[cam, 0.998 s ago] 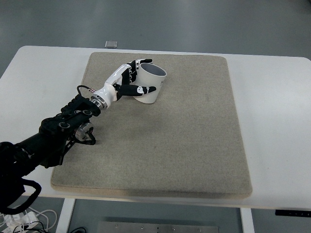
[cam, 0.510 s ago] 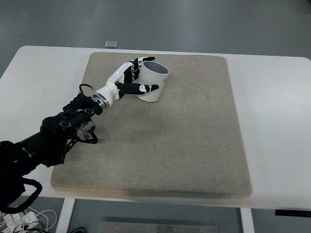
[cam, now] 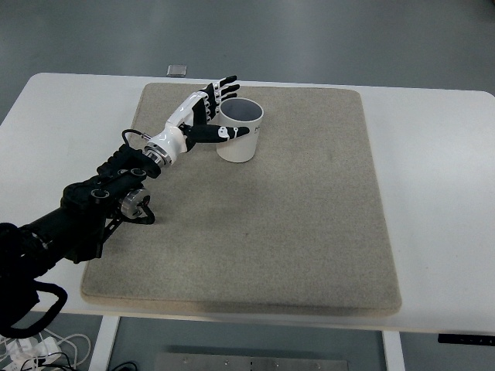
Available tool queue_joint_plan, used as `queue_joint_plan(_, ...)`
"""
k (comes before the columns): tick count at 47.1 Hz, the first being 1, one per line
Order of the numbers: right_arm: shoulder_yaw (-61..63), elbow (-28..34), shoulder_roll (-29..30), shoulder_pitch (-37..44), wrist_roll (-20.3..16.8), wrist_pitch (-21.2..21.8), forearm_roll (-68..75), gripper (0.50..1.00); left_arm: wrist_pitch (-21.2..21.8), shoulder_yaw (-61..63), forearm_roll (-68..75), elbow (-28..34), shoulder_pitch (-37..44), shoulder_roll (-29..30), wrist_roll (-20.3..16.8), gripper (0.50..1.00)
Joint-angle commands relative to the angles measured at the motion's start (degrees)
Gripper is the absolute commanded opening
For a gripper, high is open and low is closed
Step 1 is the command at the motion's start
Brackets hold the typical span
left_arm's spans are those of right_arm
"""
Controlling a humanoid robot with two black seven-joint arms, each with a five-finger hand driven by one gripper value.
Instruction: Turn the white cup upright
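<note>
The white cylindrical paper cup stood on its base on the beige felt-like mat, with its open mouth facing up and its grey inside showing. By that evidence the flip itself looked nearly finished: the cup was nearly upright but still leaned a little to the right.

The left hand, white-shelled with black joints, was at the cup's left side. Its four fingers were spread wide and pointed up and away past the far-left rim, clear of the wall as far as could be seen. The thumb lay across the near-left side of the cup, seemingly resting against it or just off it; whether it touched could not be settled. Nothing was gripped: the hand was splayed, not wrapped around the cup.

What was left, as a judgement, was small: drawing the thumb away without nudging the cup, then pulling the arm clear toward the left edge of the white table. A light empty cup would likely tip easily if the thumb dragged on it.

The right hand did not show anywhere.
</note>
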Motion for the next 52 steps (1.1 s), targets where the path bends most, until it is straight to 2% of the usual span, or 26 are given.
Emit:
queue_joint_plan(1, 0.0, 0.0, 0.0, 0.0, 0.0, 0.0, 0.0, 0.952, 0.0, -0.8, 0.0, -0.8, -0.1, 0.6, 0.0, 0.996)
queue_joint_plan(20, 0.0, 0.0, 0.0, 0.0, 0.1, 0.0, 0.0, 0.952, -0.1, -4.4, -0.1, -8.2, -1.8, 5.4, 0.0, 0.996)
queue_joint_plan(28, 0.0, 0.0, 0.0, 0.0, 0.1, 0.0, 0.0, 0.952, -0.3, -6.8, -0.8, -8.4, -4.3, 5.7, 0.0, 0.996)
queue_joint_plan(33, 0.0, 0.0, 0.0, 0.0, 0.0, 0.0, 0.0, 0.952, -0.3, -7.9, -3.9, -7.4, -6.9, 5.7, 0.0, 0.996)
queue_joint_plan(41, 0.0, 0.0, 0.0, 0.0, 0.0, 0.0, 0.0, 0.952, -0.3, -7.2, -13.1, -0.9, -10.8, 4.6, 0.0, 0.994)
queue_joint_plan(52, 0.0, 0.0, 0.0, 0.0, 0.1, 0.0, 0.0, 0.952, -0.2, -7.4, -22.0, 1.9, -10.6, 3.9, 0.0, 0.994)
